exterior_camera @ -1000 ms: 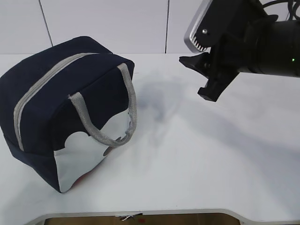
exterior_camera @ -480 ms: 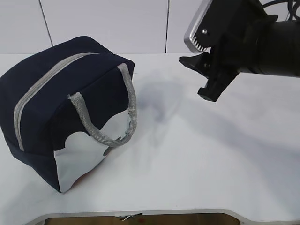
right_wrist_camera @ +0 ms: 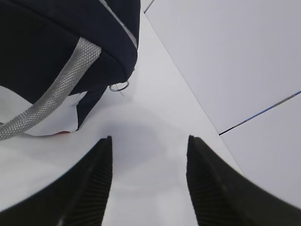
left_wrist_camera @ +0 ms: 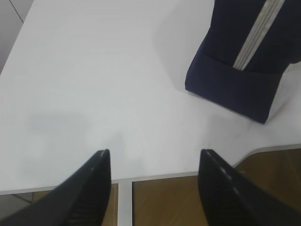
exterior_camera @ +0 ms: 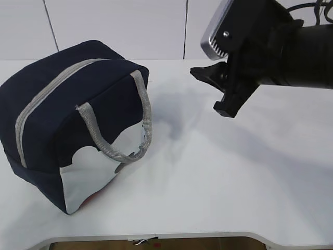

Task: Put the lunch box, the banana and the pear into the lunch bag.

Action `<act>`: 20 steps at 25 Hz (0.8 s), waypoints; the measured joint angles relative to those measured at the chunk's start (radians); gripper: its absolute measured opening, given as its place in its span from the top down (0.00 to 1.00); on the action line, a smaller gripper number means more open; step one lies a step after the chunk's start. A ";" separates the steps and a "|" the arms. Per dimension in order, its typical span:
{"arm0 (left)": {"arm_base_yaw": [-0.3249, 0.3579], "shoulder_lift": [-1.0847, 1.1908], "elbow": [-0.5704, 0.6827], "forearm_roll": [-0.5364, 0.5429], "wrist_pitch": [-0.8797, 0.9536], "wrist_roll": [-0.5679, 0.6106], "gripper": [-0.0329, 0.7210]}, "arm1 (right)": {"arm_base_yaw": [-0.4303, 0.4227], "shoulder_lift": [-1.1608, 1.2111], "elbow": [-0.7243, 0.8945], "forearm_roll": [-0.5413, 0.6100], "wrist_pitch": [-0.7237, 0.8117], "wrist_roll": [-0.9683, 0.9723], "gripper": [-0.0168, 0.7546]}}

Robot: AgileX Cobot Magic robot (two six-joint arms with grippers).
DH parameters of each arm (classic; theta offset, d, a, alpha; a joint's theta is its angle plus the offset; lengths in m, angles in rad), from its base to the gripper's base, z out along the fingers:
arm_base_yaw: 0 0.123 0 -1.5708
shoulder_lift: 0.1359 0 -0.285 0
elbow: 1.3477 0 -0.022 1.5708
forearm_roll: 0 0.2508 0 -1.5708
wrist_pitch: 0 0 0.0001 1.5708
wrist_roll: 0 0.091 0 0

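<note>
White table [exterior_camera: 218,198] lies bare from its near edge across the whole right half, while the zipped navy lunch bag [exterior_camera: 73,130] stands near the left front corner. Beyond it the right gripper [exterior_camera: 216,91] hangs above the table, jaws apart and empty, shifted slightly leftward toward the bag since a second ago. Off by the left edge, the left gripper [left_wrist_camera: 155,188] also gapes empty

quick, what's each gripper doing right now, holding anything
Left gripper: open, holding nothing, above the table edge.
Right gripper: open, holding nothing, near the lunch bag.
</note>
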 joint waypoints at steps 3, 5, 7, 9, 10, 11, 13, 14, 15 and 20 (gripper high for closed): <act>0.000 0.000 0.000 0.000 0.000 0.000 0.38 | 0.000 0.000 0.000 0.155 0.000 -0.145 0.43; 0.000 0.000 0.000 0.000 0.000 0.000 0.39 | 0.000 0.000 0.000 0.326 0.005 -0.288 0.43; 0.000 0.000 0.000 0.000 0.000 0.000 0.40 | 0.002 0.000 0.000 0.510 0.024 -0.437 0.43; 0.000 0.000 0.000 0.000 0.000 0.000 0.40 | 0.012 0.000 0.000 0.662 0.072 -0.593 0.43; 0.000 0.000 0.000 0.000 0.000 0.000 0.40 | 0.015 0.000 0.000 0.736 0.094 -0.667 0.43; 0.000 0.000 0.000 0.000 0.000 0.000 0.40 | 0.019 0.000 0.000 0.816 0.115 -0.728 0.43; 0.000 0.000 0.000 0.000 0.000 0.000 0.40 | 0.021 0.000 0.000 0.973 0.141 -0.882 0.43; 0.000 0.000 0.000 0.000 0.000 0.000 0.40 | 0.021 -0.002 0.000 1.038 0.149 -0.947 0.43; 0.000 0.000 0.000 0.000 0.000 0.000 0.40 | 0.021 -0.003 0.000 1.099 0.160 -1.009 0.43; 0.000 0.000 0.000 0.000 0.000 0.000 0.41 | 0.021 -0.053 0.000 1.241 0.190 -1.111 0.43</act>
